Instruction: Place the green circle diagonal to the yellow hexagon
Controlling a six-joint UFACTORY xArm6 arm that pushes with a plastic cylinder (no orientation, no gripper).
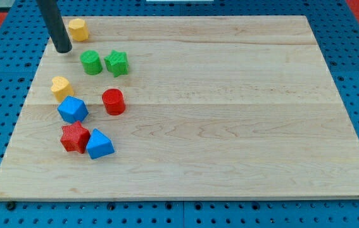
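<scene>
The green circle (pixel 91 63) lies near the view's upper left, a small gap from a green star (pixel 116 63) on its right. The yellow hexagon (pixel 78 29) sits at the board's top left, above and slightly left of the green circle. My tip (pixel 63 49) rests on the board just below and left of the yellow hexagon, and up and to the left of the green circle, apart from both.
A yellow heart (pixel 61 87), a blue block (pixel 73 109), a red cylinder (pixel 113 101), a red star (pixel 75 137) and a blue block (pixel 99 144) cluster down the view's left. The wooden board (pixel 230 114) lies on a blue pegboard.
</scene>
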